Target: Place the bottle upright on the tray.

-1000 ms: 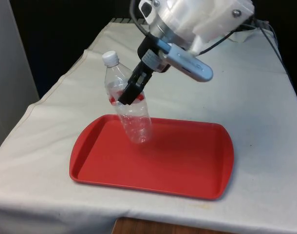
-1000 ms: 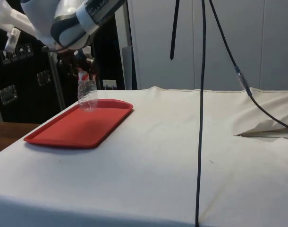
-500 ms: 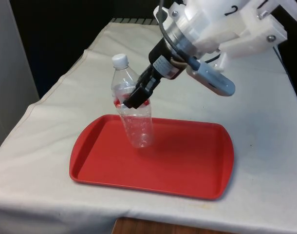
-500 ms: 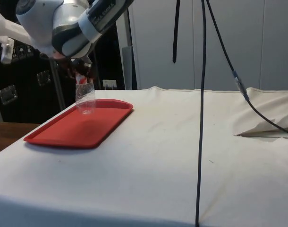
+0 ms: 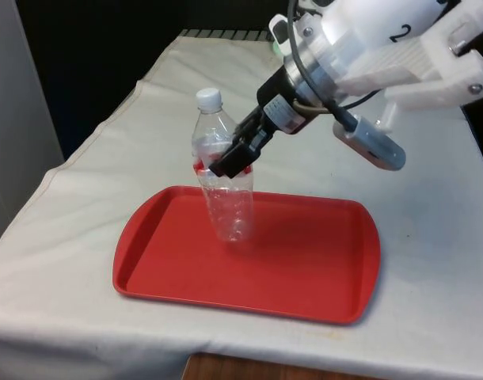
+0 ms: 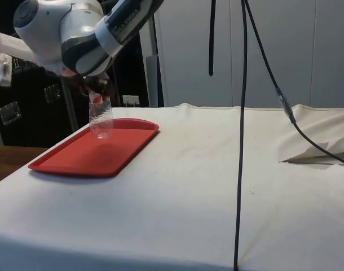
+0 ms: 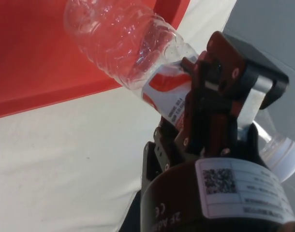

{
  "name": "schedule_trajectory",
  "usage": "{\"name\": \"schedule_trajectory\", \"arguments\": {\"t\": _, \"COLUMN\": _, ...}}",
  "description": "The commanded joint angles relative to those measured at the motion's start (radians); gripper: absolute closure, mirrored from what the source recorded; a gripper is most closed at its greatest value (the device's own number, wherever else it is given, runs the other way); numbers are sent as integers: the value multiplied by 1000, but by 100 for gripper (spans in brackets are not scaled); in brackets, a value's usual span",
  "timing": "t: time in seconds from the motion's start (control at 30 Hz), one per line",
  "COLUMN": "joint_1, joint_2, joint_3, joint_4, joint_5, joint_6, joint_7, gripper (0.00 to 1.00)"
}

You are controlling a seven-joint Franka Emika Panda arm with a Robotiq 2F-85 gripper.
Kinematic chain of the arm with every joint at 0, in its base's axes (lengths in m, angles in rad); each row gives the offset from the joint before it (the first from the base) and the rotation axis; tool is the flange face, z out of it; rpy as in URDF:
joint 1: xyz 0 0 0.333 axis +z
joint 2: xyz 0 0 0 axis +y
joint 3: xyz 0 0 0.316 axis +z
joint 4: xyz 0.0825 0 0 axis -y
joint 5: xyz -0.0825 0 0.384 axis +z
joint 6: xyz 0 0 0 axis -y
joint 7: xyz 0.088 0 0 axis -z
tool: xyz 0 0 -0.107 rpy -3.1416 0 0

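The gripper is clamped across the bottle at its red label band, fingers pinching it from both sides, with the arm reaching in from the front view's right and above. What matters now is the bottle's long axis: it stands nearly vertical, white cap on top, perhaps leaning a touch toward the front view's left. Its base sits over the middle part of the red tray. From the side view the bottle looks to be at the tray surface or just above it; I can't tell for sure whether it touches. My guess is the next move needs only a short straight drop, if any, and a final squaring of the axis before the fingers let go; releasing while it leans could tip an empty, light bottle.
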Motion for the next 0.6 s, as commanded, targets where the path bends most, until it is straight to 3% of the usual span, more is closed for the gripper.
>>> {"name": "schedule_trajectory", "arguments": {"t": 0.0, "joint_1": 4, "joint_2": 5, "joint_3": 2, "joint_4": 5, "joint_5": -4, "joint_6": -7, "joint_7": 11, "gripper": 85}}
{"name": "schedule_trajectory", "arguments": {"t": 0.57, "joint_1": 0, "joint_2": 27, "joint_3": 32, "joint_4": 16, "joint_5": -33, "joint_6": -23, "joint_7": 34, "gripper": 85}}
